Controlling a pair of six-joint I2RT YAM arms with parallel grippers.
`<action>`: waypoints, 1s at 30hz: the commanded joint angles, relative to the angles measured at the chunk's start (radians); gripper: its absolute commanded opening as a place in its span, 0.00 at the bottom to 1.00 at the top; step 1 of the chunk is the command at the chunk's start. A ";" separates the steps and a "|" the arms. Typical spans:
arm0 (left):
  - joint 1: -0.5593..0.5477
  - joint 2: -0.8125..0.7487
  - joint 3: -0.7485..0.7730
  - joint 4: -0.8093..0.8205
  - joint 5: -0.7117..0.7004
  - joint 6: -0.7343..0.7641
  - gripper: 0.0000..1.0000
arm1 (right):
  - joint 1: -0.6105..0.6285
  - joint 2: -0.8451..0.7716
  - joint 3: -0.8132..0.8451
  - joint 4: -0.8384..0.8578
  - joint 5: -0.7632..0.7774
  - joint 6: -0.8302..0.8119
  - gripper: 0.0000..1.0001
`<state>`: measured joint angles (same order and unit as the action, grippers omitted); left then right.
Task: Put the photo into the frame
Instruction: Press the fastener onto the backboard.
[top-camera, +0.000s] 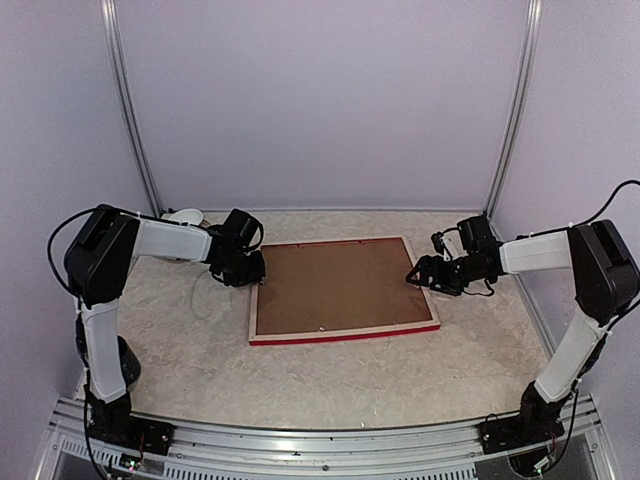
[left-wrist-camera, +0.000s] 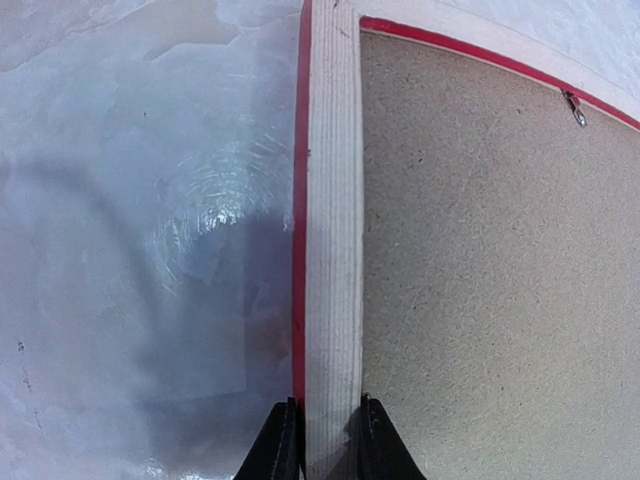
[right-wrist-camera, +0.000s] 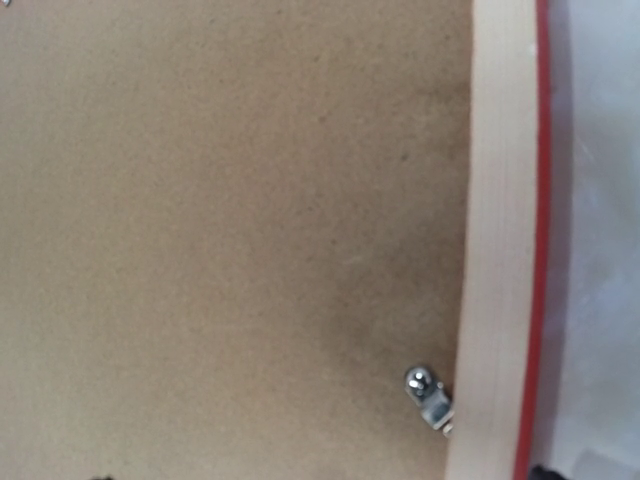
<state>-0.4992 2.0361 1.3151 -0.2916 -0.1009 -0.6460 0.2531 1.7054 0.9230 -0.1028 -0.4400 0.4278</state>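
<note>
The frame (top-camera: 345, 336) lies face down on the table, pale wood back up and a red edge showing along its near side. A brown backing board (top-camera: 338, 285) fills it. The photo is hidden. My left gripper (top-camera: 250, 270) is at the frame's left side. In the left wrist view its two black fingers (left-wrist-camera: 283, 445) press on either side of the wooden rail (left-wrist-camera: 333, 250). My right gripper (top-camera: 421, 277) hovers open over the frame's right side. In the right wrist view only a dark fingertip (right-wrist-camera: 541, 470) shows, just outside the rail (right-wrist-camera: 500, 250).
A small metal turn clip (right-wrist-camera: 428, 395) sits on the board beside the right rail, and another clip (left-wrist-camera: 575, 108) shows at the far edge. A white rounded object (top-camera: 183, 216) lies at the back left behind the left arm. Pale walls close the table in.
</note>
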 joint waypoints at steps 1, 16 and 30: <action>0.025 0.031 -0.055 -0.078 -0.012 -0.006 0.17 | 0.008 0.013 0.010 0.009 0.006 -0.004 0.89; 0.024 -0.095 -0.031 -0.042 -0.021 -0.002 0.42 | 0.008 0.007 0.013 0.002 0.010 -0.003 0.89; -0.008 0.007 0.039 -0.083 -0.020 0.029 0.48 | 0.008 0.005 0.025 -0.011 0.011 -0.006 0.89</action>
<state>-0.4934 2.0048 1.3239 -0.3466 -0.1135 -0.6373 0.2531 1.7054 0.9234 -0.1062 -0.4332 0.4278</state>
